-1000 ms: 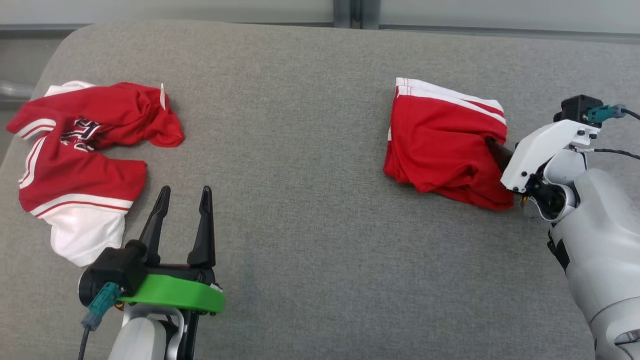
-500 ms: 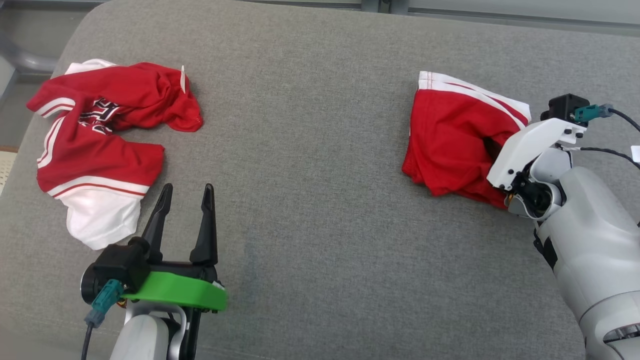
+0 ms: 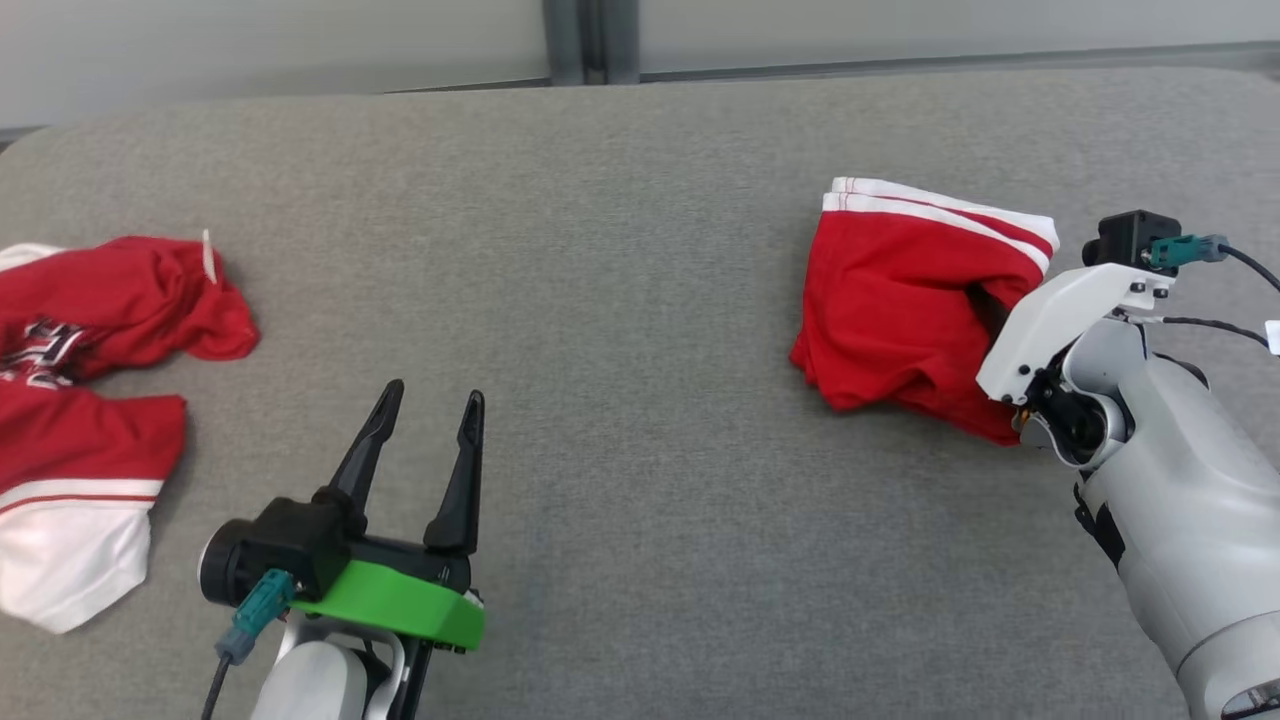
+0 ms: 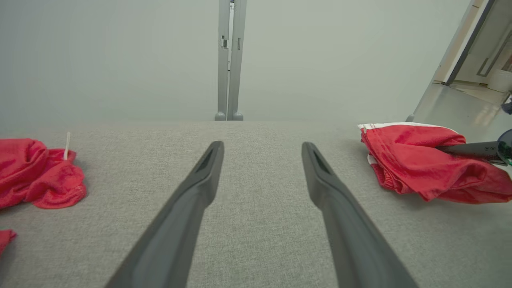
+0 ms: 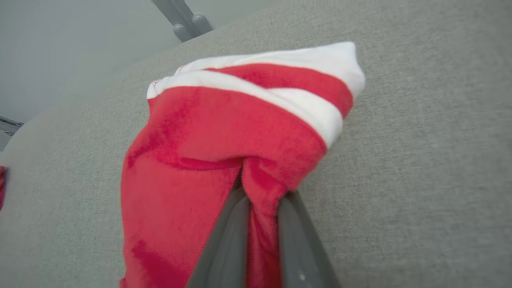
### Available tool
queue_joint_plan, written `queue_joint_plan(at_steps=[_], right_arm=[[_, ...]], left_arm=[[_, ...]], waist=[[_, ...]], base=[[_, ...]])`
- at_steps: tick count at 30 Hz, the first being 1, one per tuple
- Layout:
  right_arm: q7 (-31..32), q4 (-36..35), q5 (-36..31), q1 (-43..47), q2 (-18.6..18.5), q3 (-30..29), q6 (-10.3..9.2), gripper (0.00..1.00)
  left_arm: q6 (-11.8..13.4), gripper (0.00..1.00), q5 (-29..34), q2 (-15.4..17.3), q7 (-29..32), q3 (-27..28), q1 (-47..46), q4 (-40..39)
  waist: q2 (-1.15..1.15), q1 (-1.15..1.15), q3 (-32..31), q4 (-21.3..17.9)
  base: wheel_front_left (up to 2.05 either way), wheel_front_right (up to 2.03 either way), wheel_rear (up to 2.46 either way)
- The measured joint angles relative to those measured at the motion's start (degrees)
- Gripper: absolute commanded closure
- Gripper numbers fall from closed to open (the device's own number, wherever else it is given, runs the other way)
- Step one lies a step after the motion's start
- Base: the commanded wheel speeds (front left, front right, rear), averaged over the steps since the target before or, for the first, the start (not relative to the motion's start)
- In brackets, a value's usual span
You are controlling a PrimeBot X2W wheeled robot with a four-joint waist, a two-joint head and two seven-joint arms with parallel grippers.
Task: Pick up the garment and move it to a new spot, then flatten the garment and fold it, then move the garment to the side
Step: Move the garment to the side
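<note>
Red cloth is bunched right between the fingers of my right gripper (image 5: 262,192). They're squeezed together on a fold of the garment (image 3: 890,300), at the side closest to my wrist. The rest of it, red with white stripes along the far hem, lies in a loose heap on the grey padded surface (image 3: 640,560) and spreads away from my fingertips toward the back.

My left gripper (image 3: 430,405) has its fingers spread wide with nothing between them. It's over bare grey fabric, well apart from the garment. Between the two grippers there's a big open stretch of grey, so lots of room in the middle.

Way off on my left sits a crumpled red-and-white jersey (image 3: 90,340), running out of the head view. The surface's back edge runs not far beyond the garment, with a pale wall (image 3: 300,40) behind it. On the garment's right the grey carries on.
</note>
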Motion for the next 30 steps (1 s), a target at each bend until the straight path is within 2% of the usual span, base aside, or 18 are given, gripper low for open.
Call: queue_joint_plan(at_steps=[10,16,21,30], right_arm=[[-1.5,-2.4,2.8,1.0,-2.5,2.3,0.0,1.0],[-2.1,-4.3,3.1,0.6,-4.4,5.1,0.0,1.0],[-1.4,-6.2,1.8,-2.5,-7.4,10.0,0.03,1.0],[-1.5,-5.0,-4.5,-12.7,-19.1,17.3,0.03,1.0]], left_arm=[[0.0,0.0,-0.2,1.3,0.0,-2.9,-1.4,-0.5],[0.0,0.0,-0.3,1.6,0.0,-3.5,-3.0,-0.7],[0.0,0.0,-0.3,3.1,0.0,-4.3,-5.0,-1.0],[0.0,0.0,-0.4,5.3,0.7,-5.3,-9.3,-1.9]], waist=[[0.0,0.0,-0.9,-10.8],[0.0,0.0,0.2,-15.4],[0.0,0.0,3.0,-16.7],[0.0,0.0,10.8,-15.5]], base=[[0.0,0.0,0.0],[0.0,0.0,0.0],[0.0,0.0,0.0],[0.0,0.0,0.0]])
